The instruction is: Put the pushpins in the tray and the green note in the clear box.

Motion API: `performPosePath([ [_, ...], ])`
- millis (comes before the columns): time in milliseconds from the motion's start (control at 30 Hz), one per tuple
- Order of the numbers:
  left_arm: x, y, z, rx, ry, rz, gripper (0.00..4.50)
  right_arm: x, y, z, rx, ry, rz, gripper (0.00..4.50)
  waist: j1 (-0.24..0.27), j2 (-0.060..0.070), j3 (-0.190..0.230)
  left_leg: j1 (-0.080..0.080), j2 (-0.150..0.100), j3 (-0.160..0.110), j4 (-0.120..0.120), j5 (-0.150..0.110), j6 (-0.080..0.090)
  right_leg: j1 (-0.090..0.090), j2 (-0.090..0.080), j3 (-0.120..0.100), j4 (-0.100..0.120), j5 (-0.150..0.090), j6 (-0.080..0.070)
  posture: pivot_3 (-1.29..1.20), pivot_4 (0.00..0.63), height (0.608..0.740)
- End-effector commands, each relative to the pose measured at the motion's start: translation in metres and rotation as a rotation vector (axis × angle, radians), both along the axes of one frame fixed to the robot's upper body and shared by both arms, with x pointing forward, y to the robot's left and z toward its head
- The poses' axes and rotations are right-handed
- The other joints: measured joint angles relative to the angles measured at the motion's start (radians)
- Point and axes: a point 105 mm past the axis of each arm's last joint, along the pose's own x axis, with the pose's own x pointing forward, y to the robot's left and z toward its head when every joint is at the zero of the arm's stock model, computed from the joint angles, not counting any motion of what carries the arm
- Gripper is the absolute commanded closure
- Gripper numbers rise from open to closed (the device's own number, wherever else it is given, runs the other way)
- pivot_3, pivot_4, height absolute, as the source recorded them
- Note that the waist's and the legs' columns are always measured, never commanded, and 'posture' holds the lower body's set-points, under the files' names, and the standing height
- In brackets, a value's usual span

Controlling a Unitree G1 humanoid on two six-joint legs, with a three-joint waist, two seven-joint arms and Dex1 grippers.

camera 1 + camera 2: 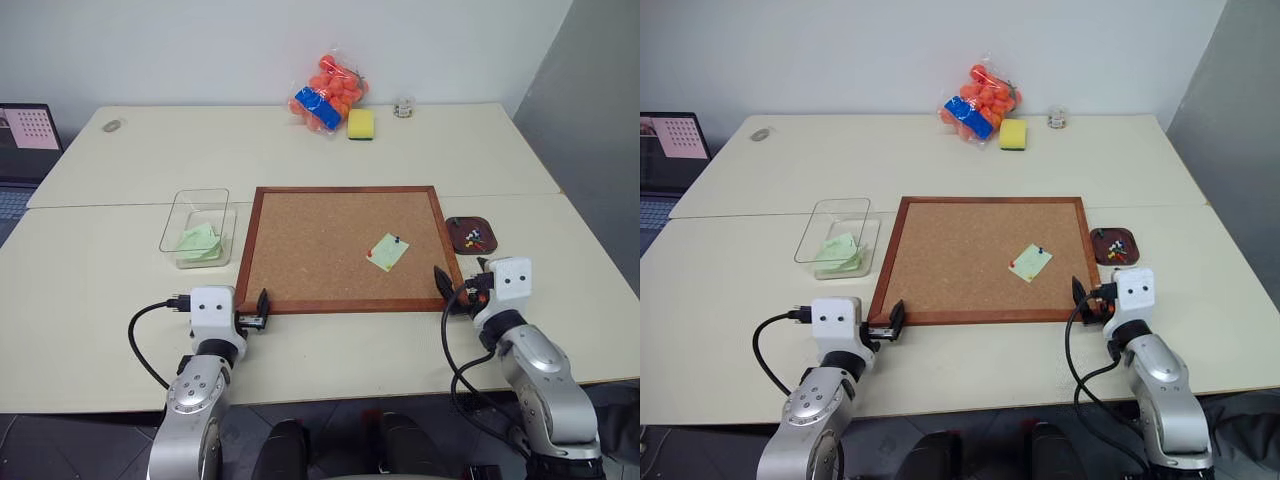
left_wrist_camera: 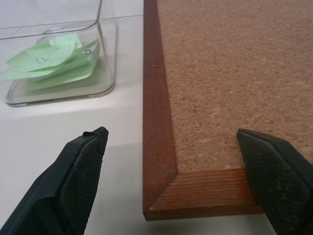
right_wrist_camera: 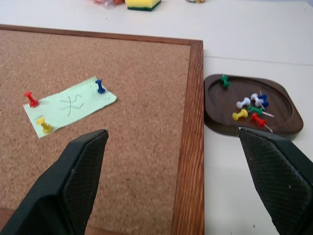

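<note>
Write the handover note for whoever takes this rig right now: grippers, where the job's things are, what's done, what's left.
Left gripper: open, holding nothing, at the cork board's near left corner.
Right gripper: open, holding nothing, at the board's near right edge.
Green note: on the board, pinned by three pushpins: red, yellow, blue.
Tray: on the table right of the board, already holding several pins.
Clear box: left of the board, with green paper inside.
Done: some pins in the tray.
Left: pull the three pins, put them in the tray, then move the note to the box.
</note>
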Motion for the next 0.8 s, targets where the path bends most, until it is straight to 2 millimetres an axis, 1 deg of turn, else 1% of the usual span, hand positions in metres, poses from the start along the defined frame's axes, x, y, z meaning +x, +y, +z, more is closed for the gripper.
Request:
performPosePath([
  [33, 0.0011, -0.0031, 0.009, 0.003, -0.035, -0.026, 0.04, -0.0028, -0.0028, 0.0165, -0.005, -0.059, 0.001, 0.01, 0.0, 0.0, 0.0, 0.0, 0.0, 0.0, 0.0, 0.0, 0.0, 0.0, 0.0, 0.0, 0.0, 0.0, 0.0, 0.0, 0.15, 0.74],
  [267, -0.0006, -0.0098, 0.0062, -0.01, -0.03, -0.04, 0.04, -0.0046, -0.0042, 0.0159, -0.01, -0.061, 0.005, 0.01, 0.0, 0.0, 0.0, 0.0, 0.0, 0.0, 0.0, 0.0, 0.0, 0.0, 0.0, 0.0, 0.0, 0.0, 0.0, 0.0, 0.15, 0.74],
  [800, 0.0036, -0.013, 0.0072, -0.054, -0.038, -0.045, 0.04, -0.0027, -0.0032, 0.0176, -0.018, -0.074, 0.015, 0.01, 0.0, 0.0, 0.0, 0.0, 0.0, 0.0, 0.0, 0.0, 0.0, 0.0, 0.0, 0.0, 0.0, 0.0, 0.0, 0.0, 0.15, 0.74],
])
